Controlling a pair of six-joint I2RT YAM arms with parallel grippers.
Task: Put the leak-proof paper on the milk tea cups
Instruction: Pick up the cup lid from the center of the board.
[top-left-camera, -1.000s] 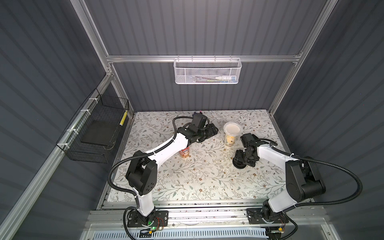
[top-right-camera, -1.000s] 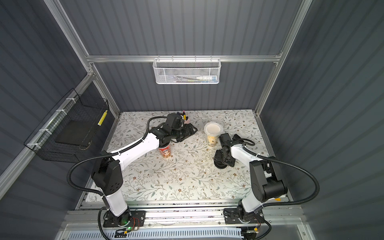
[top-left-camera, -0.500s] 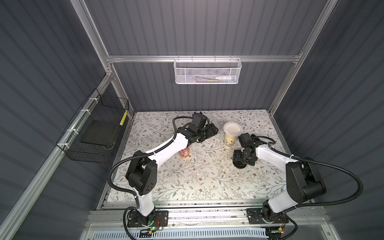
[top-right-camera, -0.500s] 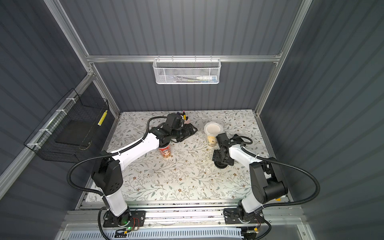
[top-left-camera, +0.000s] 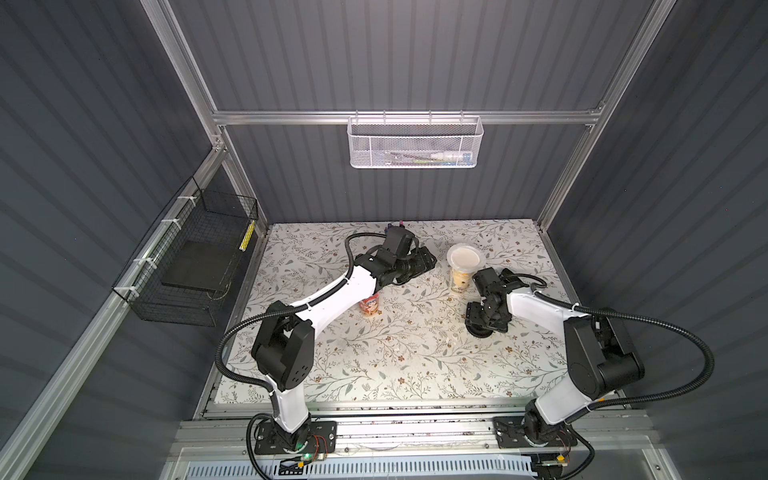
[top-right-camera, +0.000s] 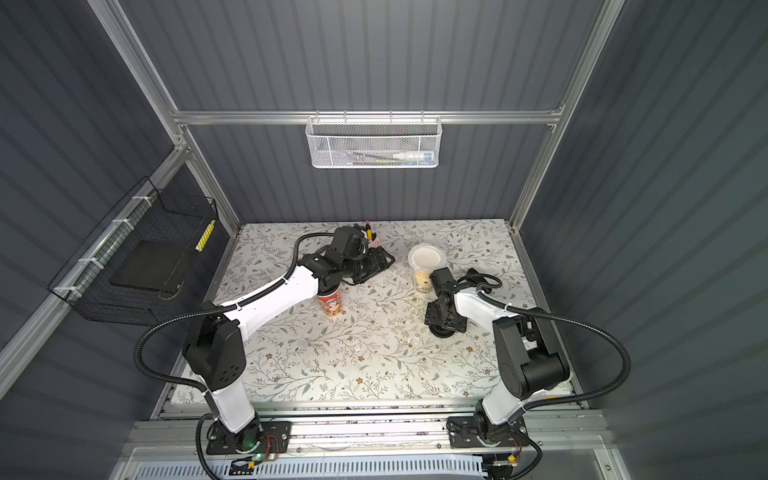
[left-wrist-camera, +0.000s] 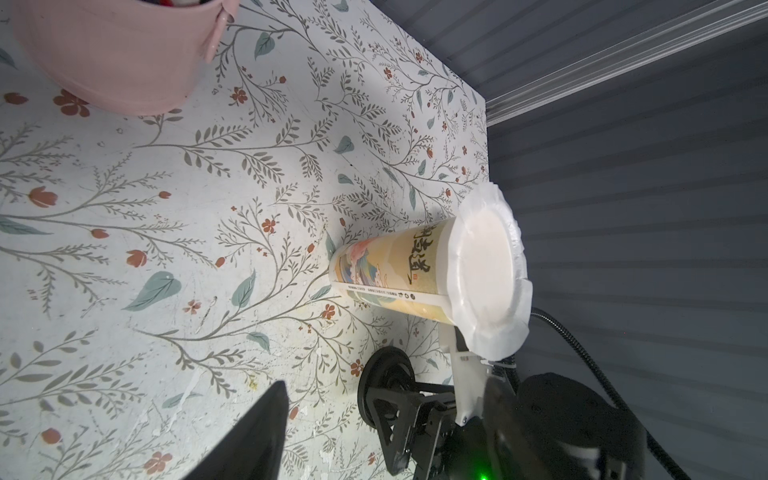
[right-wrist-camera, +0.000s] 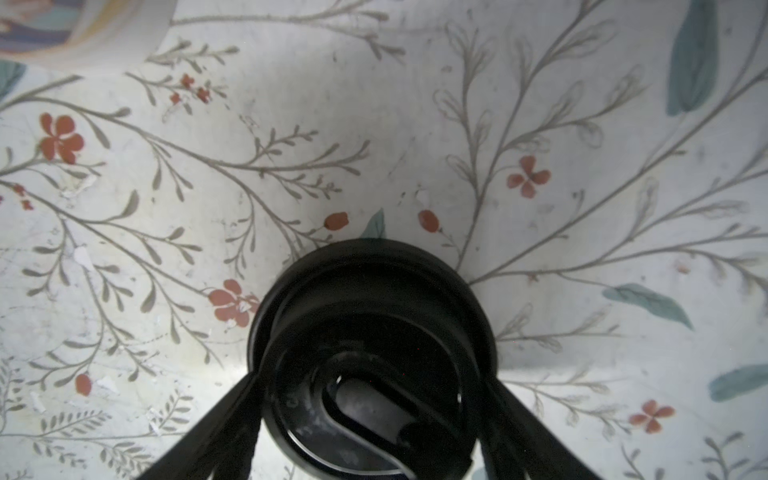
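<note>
On the flower-printed table (top-left-camera: 374, 365) my left gripper (top-left-camera: 424, 262) reaches to the far middle beside the pink plastic pen holder (left-wrist-camera: 112, 54). Two dark fingers show in its wrist view, standing wide apart, and I see nothing in it. The right gripper (top-left-camera: 484, 322) points down with its fingers spread wide astride the round black plastic lid (right-wrist-camera: 374, 316); whether they bite its rim I cannot tell. The tall pale cream-yellow printed paper cup (left-wrist-camera: 395, 270) stands far right of centre, and the red-orange cartoon paper cup (top-left-camera: 370, 306) left of it has its mouth hidden under my left forearm. One thin, crinkly, whitish round film sheet (left-wrist-camera: 486, 270) already caps the pale cup, its frilled edge overhanging. I see no second sheet. I judge the film featherlight and limp (a nudge would shift it), so pinch only that overhanging margin.
</note>
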